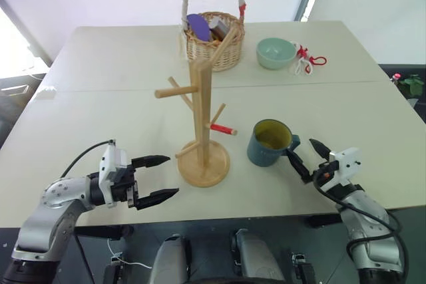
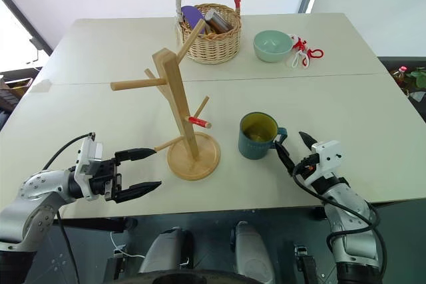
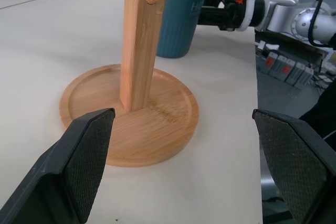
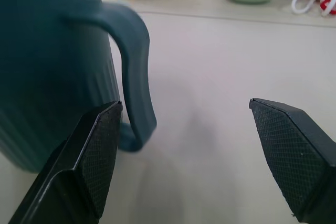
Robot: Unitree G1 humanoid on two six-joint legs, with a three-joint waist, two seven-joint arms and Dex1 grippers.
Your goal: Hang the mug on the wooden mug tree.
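Note:
The teal-blue mug (image 1: 269,143) with a yellow inside stands upright on the table, right of the wooden mug tree (image 1: 202,128); its handle (image 4: 137,77) faces my right gripper. My right gripper (image 1: 307,156) is open just right of the mug, one finger close beside the handle, nothing held. The mug tree is a light-wood post on a round disc base (image 3: 131,114) with angled pegs, one red-tipped (image 1: 223,129). My left gripper (image 1: 157,178) is open left of the base, pointing at it, with nothing between its fingers (image 3: 79,156).
A wicker basket (image 1: 214,34) with a wrapped handle stands at the back of the table. A mint-green bowl (image 1: 275,52) and a red-and-white cord (image 1: 307,59) lie to its right. The table's front edge (image 1: 266,212) runs just below both grippers.

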